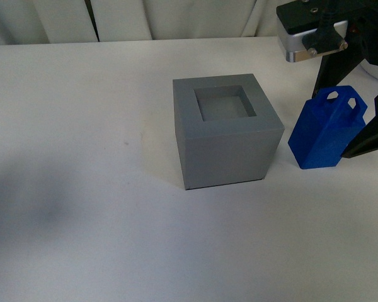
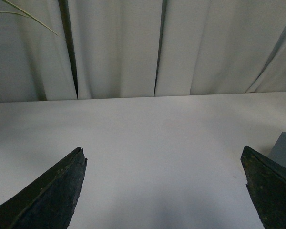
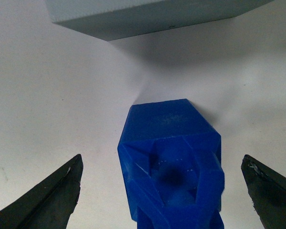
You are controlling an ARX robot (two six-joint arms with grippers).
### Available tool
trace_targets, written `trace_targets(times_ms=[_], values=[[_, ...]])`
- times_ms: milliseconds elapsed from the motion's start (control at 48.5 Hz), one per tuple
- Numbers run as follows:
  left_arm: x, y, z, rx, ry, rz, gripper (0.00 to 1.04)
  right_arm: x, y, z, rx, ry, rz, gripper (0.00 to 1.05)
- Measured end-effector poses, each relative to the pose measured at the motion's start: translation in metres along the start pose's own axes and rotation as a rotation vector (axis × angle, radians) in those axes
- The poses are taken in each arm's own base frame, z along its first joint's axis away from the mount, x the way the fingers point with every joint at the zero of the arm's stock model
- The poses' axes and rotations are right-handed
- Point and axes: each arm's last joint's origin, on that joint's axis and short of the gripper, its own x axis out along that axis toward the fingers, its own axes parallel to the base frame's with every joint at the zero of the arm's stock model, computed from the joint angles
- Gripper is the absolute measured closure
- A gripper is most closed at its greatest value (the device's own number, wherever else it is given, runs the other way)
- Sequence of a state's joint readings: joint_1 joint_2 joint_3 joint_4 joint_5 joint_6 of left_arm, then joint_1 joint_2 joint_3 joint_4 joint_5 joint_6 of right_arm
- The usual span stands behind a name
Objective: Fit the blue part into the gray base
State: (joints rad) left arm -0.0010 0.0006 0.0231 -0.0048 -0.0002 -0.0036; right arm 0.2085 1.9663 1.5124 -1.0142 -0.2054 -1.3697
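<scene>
Blue part: bright blue matte plastic block [image 1: 327,129] stood just right of the matte gray plastic cube [image 1: 227,135].
Right gripper [image 3: 162,160]: jaws spread, straddled the block, no contact.
Left gripper [image 2: 163,151]: jaws spread, empty.
Risk: one finger landing first could topple the block.

My front camera looks down on the gray base [image 1: 227,129] at a slant from farther back, my right wrist camera hangs just over the blue part [image 3: 174,157] facing that base, and my left wrist camera, facing the curtain [image 2: 119,47], catches only its corner.

blue part [image 1: 327,132] matte plastic; gray base [image 1: 225,141] matte plastic.
</scene>
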Motion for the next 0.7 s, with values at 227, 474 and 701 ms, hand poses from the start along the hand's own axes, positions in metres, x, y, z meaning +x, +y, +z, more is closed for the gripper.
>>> trace_targets(times_ms=[227,474,701], values=[[0.000,0.000,0.000,0.000,0.000,0.000,0.06,0.005,-0.002,-0.002,-0.002,0.013,0.005,0.37],[0.000,0.000,0.000,0.000,0.000,0.000,0.06,-0.006,-0.008,-0.003,0.005,-0.001,-0.013,0.58],[0.000,0.000,0.000,0.000,0.000,0.000,0.06,-0.035,-0.014,0.001,0.005,-0.040,-0.032,0.58]])
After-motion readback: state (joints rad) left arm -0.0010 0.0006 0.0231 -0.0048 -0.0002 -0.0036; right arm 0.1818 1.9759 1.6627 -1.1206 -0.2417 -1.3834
